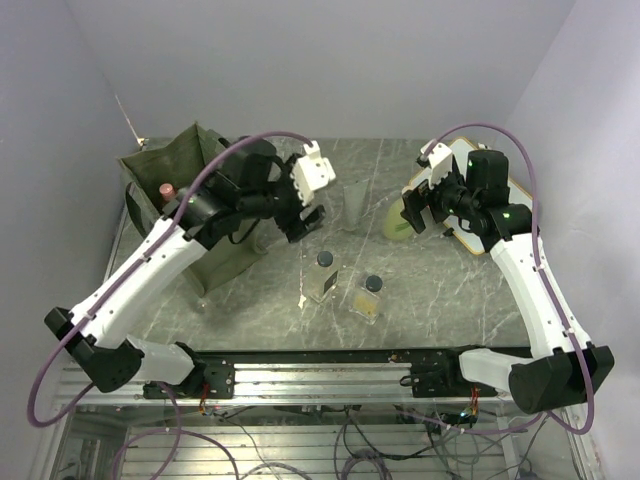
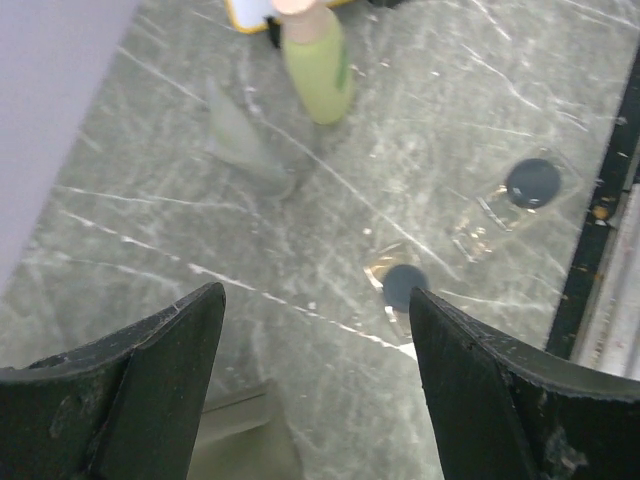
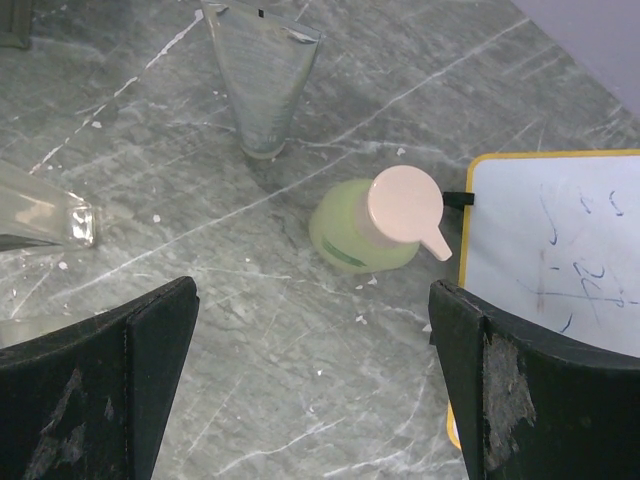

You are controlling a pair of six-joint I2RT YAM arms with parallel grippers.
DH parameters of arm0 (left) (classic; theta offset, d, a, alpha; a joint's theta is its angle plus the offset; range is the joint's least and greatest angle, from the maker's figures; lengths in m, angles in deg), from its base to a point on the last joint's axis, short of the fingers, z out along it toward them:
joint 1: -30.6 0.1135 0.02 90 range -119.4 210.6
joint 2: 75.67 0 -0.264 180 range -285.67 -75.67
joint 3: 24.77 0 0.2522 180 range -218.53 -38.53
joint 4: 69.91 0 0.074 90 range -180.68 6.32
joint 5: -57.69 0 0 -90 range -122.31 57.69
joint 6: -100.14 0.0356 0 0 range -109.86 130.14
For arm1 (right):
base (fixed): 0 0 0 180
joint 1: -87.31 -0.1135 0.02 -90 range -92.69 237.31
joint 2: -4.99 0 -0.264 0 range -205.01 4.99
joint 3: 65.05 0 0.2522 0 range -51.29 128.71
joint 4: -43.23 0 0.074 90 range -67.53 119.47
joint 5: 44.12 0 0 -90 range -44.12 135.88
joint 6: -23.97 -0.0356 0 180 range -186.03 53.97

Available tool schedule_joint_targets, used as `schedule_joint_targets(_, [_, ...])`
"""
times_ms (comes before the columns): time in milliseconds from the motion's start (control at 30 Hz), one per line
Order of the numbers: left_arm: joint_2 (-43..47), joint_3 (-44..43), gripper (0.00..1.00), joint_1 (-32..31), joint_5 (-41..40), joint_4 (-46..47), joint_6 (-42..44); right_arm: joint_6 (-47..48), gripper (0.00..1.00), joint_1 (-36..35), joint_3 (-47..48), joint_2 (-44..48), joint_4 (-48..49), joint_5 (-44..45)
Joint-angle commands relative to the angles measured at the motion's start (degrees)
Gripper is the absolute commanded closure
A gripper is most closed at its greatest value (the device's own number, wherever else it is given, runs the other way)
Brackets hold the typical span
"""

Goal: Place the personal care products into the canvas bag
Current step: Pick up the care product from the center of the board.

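Yellow-green pump bottle stands on the table, just beside the whiteboard. Your right gripper hangs over it, jaws spread wide and empty. You are lining up a grab. Next, move your left gripper in and close it. Your left gripper is wide open and empty too, near the canvas bag.

Olive canvas bag upright, far-left tabletop corner. Two clear square bottles, dark caps, upright mid-tabletop. Grey tube and yellow-green pump bottle upright beyond.
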Motion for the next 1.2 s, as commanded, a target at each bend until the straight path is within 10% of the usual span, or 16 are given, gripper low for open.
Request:
schedule_joint_targets(0, [-1.5, 4.7, 0.16, -4.3, -3.0, 3.6, -7.3, 1.1, 0.00, 0.4, 1.1, -0.7, -0.8, 1.2])
schedule_joint_targets(400, [-6.0, 9.7, 0.15, -15.3, -12.1, 7.2, -12.8, 1.9, 0.00, 1.5, 0.8, -2.1, -1.4, 2.5])
schedule_joint_targets(1167, [-11.2, 19.1, 0.05, -15.4, -21.9, 14.5, -15.0, 2.2, 0.00, 1.6, -1.5, 0.4, -0.4, -0.8])
